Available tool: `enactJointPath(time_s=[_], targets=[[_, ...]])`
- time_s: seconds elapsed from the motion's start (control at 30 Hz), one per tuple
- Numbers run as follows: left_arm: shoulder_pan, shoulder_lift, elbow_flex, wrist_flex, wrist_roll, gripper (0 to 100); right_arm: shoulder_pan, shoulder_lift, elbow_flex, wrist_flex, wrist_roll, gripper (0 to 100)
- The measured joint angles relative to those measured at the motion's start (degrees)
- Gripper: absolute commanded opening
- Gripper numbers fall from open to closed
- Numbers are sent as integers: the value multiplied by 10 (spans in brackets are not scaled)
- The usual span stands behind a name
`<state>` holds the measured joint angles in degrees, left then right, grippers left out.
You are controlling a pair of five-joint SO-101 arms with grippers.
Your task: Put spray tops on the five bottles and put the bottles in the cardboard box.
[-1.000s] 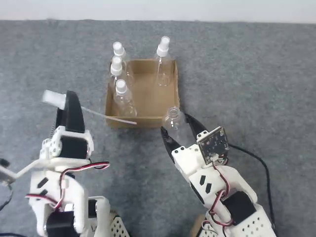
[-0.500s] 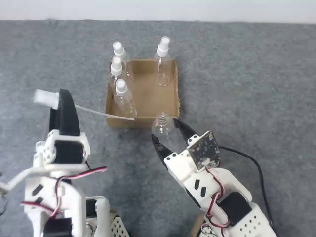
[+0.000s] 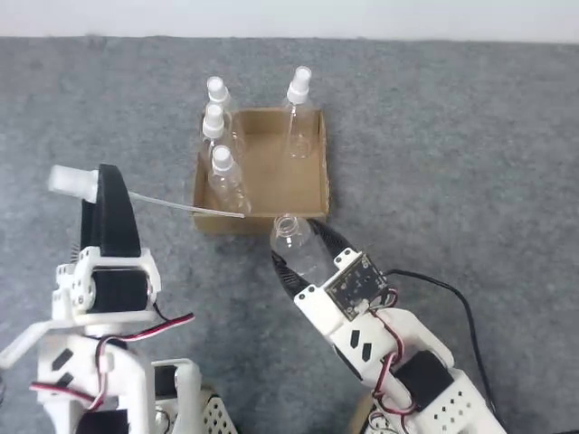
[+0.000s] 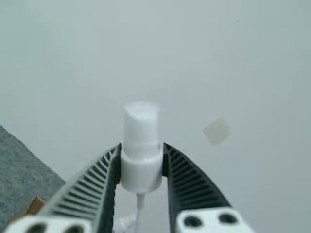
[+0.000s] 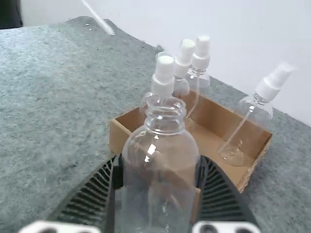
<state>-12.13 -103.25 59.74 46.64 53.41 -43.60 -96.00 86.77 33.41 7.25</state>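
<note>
The uncapped bottle [image 5: 158,160], a light, smooth clear-plastic shell likely to flex or slip under a hard squeeze, is clamped around its body in the right arm's jaws, just in front of the cardboard box [image 3: 271,185], where four capped bottles [image 3: 223,172] stand. The left arm's jaws grip the spray top [image 4: 141,155] by its stiff collar, the safest hold, above the grey desk [image 3: 452,136], with its thin dip tube [image 3: 185,207] pointing toward the box.

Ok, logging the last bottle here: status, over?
Left claw shut on spray top. Right claw shut on uncapped bottle, outside cardboard box. Four capped bottles in box. No obstruction seen.
</note>
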Motion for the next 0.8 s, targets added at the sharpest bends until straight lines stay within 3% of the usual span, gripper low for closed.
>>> enactJointPath(time_s=[0.47, 0.8], targets=[[1, 0, 0, 0, -42, 11, -17, 0, 0, 0, 66, 80], [43, 0, 0, 0, -69, 11, -25, 0, 11, 0, 102, 80]])
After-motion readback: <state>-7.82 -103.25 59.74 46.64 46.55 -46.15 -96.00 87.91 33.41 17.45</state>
